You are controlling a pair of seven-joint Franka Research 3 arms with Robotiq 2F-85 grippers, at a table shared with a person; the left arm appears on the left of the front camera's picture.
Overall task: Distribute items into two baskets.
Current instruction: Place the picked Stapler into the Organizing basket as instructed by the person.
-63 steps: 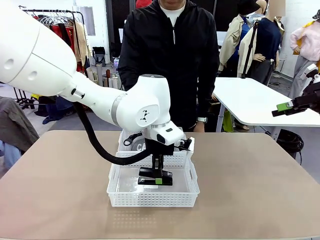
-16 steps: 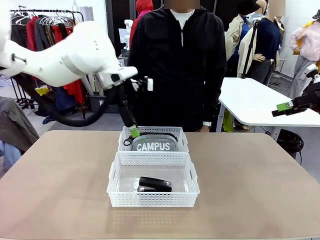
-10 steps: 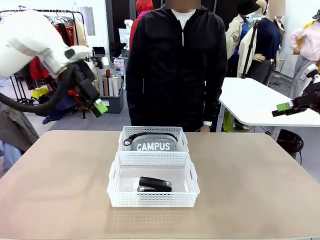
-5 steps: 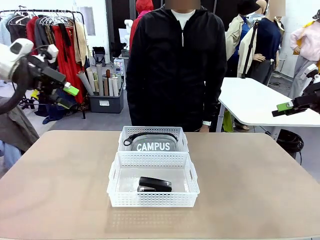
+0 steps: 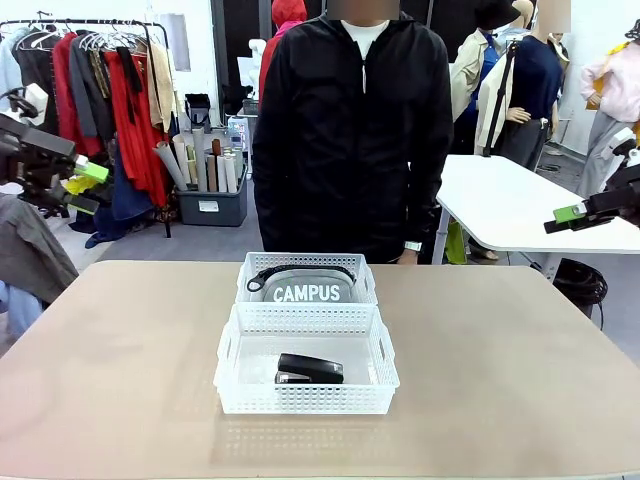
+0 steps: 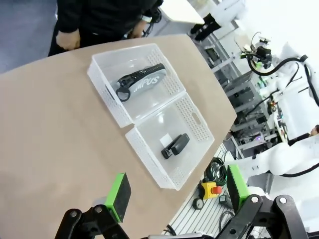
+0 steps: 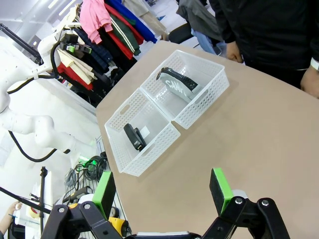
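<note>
Two white lattice-sided baskets sit touching end to end at the middle of the tan table (image 5: 120, 360), and all places below are given relative to the near basket (image 5: 306, 398), the one closer to the robot. Item one: a black desk stapler (image 5: 309, 368), lying flat on the floor of the near basket, about central, clear of its walls. Item two: a grey zip pouch (image 5: 306, 289) lettered "CAMPUS", with its black strap (image 5: 300, 271) looped along its far edge, lying in the far basket (image 5: 306, 264) directly behind the near basket; it takes up less than half of that basket's floor, and the smaller stapler has the other one to itself. With one item in each basket, the distribution reads as done. Left gripper (image 5: 82, 188): raised well to the left of the near basket and off the table's edge, jaws spread wide, nothing between the green pads; the left wrist view shows its fingers (image 6: 118, 196) apart with both baskets far below. Right gripper (image 5: 572, 214): parked well to the right of the near basket, high and beyond the table, jaws likewise wide and empty, as its wrist view confirms (image 7: 162, 196). Both arms appear to hang clear so the baskets lie unobstructed. A person in a black jacket (image 5: 350, 130) stands just behind the far basket, hands low at the table's far edge, touching neither basket.
</note>
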